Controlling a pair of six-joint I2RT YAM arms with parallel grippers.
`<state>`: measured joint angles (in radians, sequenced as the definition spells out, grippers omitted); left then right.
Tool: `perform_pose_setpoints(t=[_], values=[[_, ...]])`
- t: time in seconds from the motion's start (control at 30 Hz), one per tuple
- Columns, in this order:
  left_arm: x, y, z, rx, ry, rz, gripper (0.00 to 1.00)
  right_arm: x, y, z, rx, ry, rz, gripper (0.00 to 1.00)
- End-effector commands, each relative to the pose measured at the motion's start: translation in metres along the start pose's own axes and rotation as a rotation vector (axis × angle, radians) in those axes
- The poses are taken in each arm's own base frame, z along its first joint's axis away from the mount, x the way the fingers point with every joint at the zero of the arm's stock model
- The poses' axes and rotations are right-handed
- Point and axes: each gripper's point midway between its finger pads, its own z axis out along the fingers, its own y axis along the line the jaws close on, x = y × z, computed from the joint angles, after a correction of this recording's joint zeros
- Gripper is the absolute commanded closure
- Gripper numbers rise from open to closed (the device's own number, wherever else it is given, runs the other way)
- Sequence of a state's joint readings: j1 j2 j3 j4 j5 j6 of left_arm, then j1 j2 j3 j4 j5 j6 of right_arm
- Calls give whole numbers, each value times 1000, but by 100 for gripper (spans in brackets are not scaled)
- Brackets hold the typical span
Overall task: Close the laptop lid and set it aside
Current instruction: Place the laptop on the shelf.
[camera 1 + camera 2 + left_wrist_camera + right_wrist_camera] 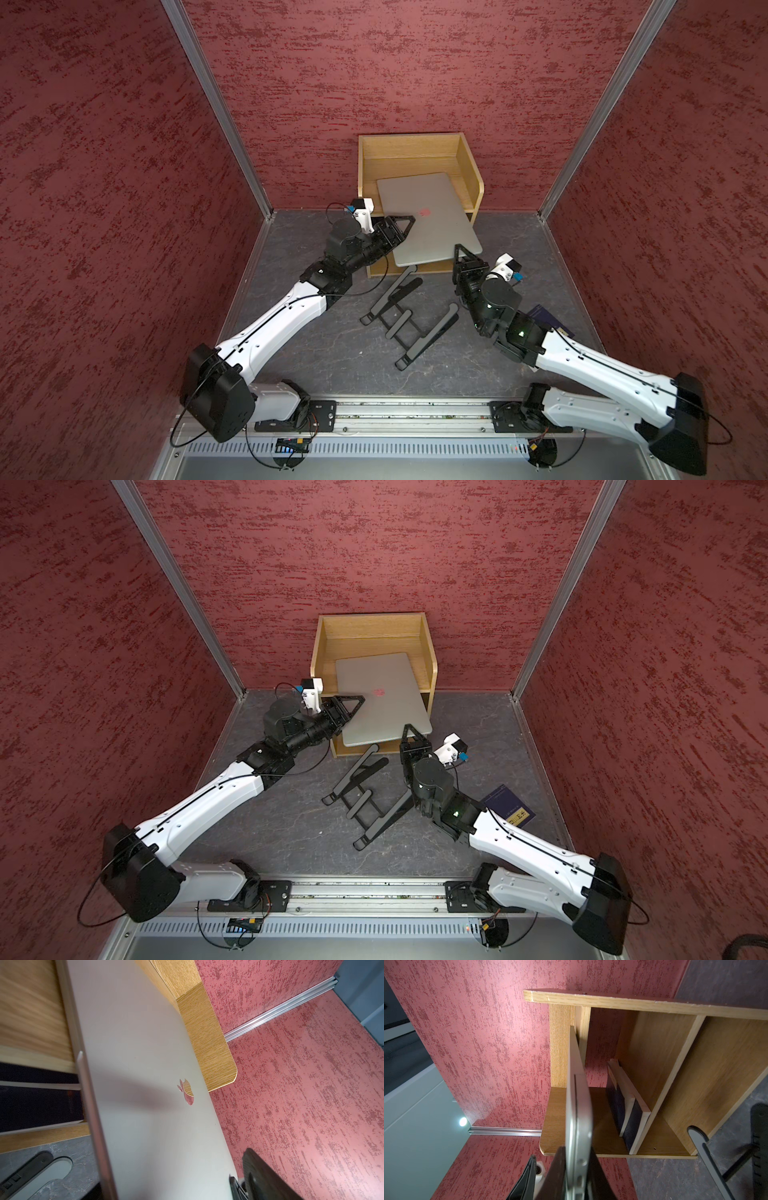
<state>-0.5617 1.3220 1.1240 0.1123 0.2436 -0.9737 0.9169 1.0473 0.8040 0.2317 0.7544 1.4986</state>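
- Two hands attend one laptop. It is shut, with its lid uppermost and the reddish logo showing.
- Location of laptop: slanted in the open top compartment of a wooden shelf unit at the back of the counter. The far end lies inside, and the near end juts out past the unit's front, clear of the counter.
- Right hand: pinching the laptop's near right corner. The wrist view shows the edge clamped between both fingers.
- Left hand: at the laptop's left edge, spread. The one finger seen from the wrist stands off the lid; the other is out of sight.
- Lower compartment: two dark books.
- Counter in front of the unit: a black folding stand, and a dark blue book beside the right arm.
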Motion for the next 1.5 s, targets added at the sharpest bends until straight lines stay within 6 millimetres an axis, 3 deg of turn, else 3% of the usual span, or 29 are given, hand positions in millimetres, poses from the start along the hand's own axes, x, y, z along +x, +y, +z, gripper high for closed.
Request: perform_pose_setpoints(t=[0.0,0.23,0.43,0.67,0.9,1.0,1.1,1.23,1.47], values=[[-10,-21,-6,50,-21,24,16,-10,4,7,5,-57,3,100],[-10,-8,-17,-13,-47,38,8,-16,6,17,-2,-88,18,100],[-9,6,-33,-128,-72,72,2,-9,10,29,-10,-89,23,100],[-12,11,-53,-187,-126,71,5,-3,14,45,-23,-116,19,100],[-18,7,-75,-207,-169,80,11,19,15,70,-18,-93,5,100],[-23,11,-88,-233,-204,105,11,28,9,80,-9,-87,8,100],[-26,12,-100,-266,-214,139,10,34,16,87,-27,-85,-6,100],[-28,23,-117,-312,-249,140,8,40,0,98,-2,-102,-11,100],[-31,33,-141,-348,-305,131,7,51,-7,108,6,-93,7,100]])
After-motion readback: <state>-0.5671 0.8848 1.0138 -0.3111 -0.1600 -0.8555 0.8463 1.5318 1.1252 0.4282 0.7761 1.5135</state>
